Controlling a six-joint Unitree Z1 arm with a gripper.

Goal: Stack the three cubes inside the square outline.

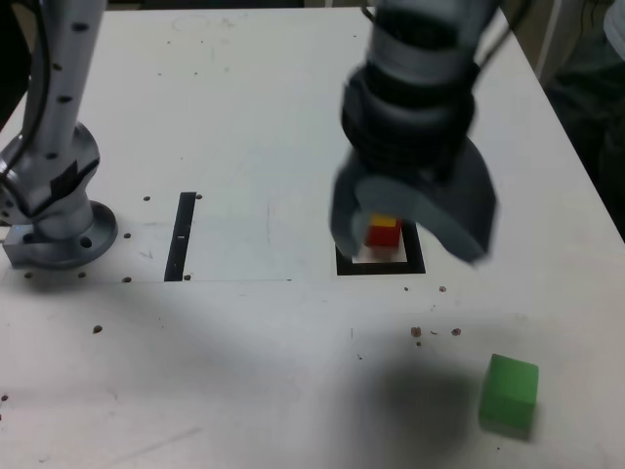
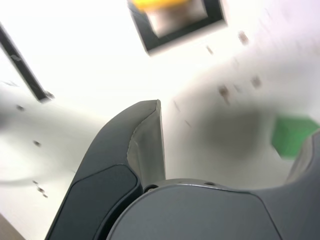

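Note:
The yellow cube (image 1: 385, 222) sits on the red cube (image 1: 382, 238) inside the square outline (image 1: 415, 263). My gripper (image 1: 408, 239) hovers between this small stack and the green cube, blurred, its jaws spread wide and empty. The green cube (image 1: 509, 392) lies alone on the table, nearer the camera and to the exterior view's right of the outline. In the wrist view the yellow cube (image 2: 160, 4) shows at the picture's edge in the square outline (image 2: 185, 31), and the green cube (image 2: 291, 135) sits beside one of the fingers (image 2: 145, 145). The red cube is hidden there.
A thin black strip (image 1: 182, 236) lies on the table to the exterior view's left of the outline. The arm's base (image 1: 59, 230) stands at the far left. Small dark specks dot the white table (image 1: 244, 371). The table's right edge runs close to dark objects beyond it.

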